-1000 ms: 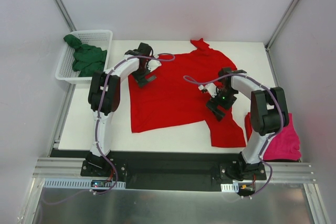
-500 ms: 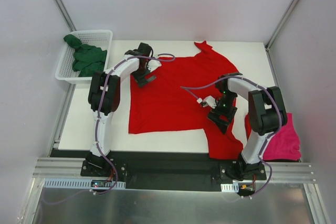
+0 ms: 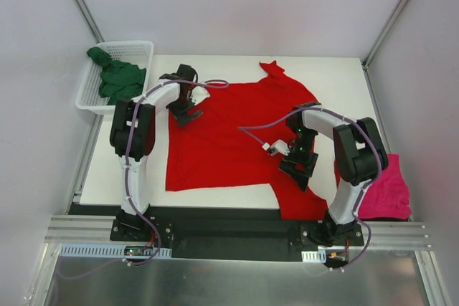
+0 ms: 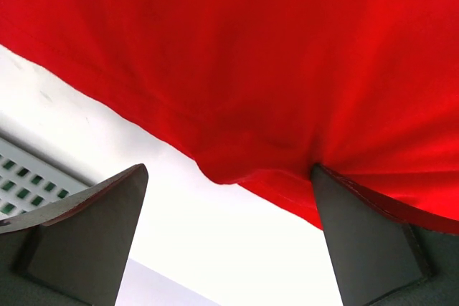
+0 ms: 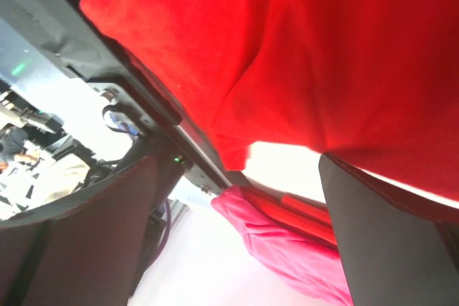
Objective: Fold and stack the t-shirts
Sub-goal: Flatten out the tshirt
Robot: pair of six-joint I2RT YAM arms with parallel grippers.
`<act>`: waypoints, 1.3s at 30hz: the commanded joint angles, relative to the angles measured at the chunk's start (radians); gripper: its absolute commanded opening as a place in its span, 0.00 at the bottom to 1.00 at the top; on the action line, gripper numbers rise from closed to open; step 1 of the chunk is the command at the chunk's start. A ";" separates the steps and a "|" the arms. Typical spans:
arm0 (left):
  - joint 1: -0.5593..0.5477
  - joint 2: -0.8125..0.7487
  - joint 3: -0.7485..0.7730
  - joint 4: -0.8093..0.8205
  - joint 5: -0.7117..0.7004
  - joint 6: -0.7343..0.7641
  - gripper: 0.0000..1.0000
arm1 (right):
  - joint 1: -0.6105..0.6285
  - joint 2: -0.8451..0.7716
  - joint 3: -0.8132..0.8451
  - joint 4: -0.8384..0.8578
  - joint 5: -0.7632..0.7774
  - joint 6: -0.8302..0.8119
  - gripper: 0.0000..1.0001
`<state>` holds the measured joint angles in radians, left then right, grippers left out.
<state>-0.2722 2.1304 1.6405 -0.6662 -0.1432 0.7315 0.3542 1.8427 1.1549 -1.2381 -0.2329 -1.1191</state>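
L gripper [image 3: 185,111]: jaws spread wide, nothing clamped. In the L wrist view [image 4: 228,171] both fingers sit at the btm corners, far apart. A bunched hem of the red tee [image 4: 251,48] dips between them and runs up against the finger at btm right. Can't tell if the tips press the cloth down. Bare white table [image 4: 201,241] shows below the hem, and basket [image 4: 21,177] mesh shows at the left edge.

R gripper [image 3: 297,168]: also wide open, holding nothing. In the R wrist view [image 5: 237,157] red tee [image 5: 323,48] fills the top and right and meets the finger at btm right. The pink tee [image 5: 280,238] lies at btm ctr.

Top view: red tee [image 3: 222,141] is spread mostly flat across frame ctr. The L gripper is at its upper-left edge and the R gripper over its lower-right part. One tip of the cloth pokes up at top ctr. A lower-right flap reaches the table [image 3: 337,77] edge nearest the arm bases.

Pink tee [image 3: 391,191] is at lower right, partly behind the R arm and just beside the red flap. Green tee [image 3: 118,80] is heaped in the white basket [image 3: 143,46] at upper left, w/ a bit over the far-left rim.
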 commanded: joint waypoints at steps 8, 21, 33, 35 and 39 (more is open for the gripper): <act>0.053 -0.096 -0.093 -0.021 -0.036 0.039 0.99 | 0.132 -0.016 0.012 -0.129 -0.118 -0.001 1.00; -0.015 -0.239 -0.086 -0.072 0.047 -0.027 0.99 | 0.198 -0.106 0.075 -0.156 -0.141 0.054 1.00; -0.110 -0.322 -0.337 -0.144 0.202 -0.110 0.99 | 0.253 -0.033 0.029 -0.066 -0.148 0.107 1.00; -0.111 -0.325 -0.347 -0.144 0.206 -0.118 0.99 | 0.255 -0.002 0.029 -0.072 -0.151 0.105 1.00; -0.111 -0.336 -0.363 -0.150 0.209 -0.122 0.99 | 0.255 0.042 0.031 -0.090 -0.192 0.096 1.00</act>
<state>-0.3912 1.8370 1.2892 -0.7856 0.0299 0.6342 0.6029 1.8545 1.1847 -1.2896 -0.3725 -1.0203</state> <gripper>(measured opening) 0.991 0.996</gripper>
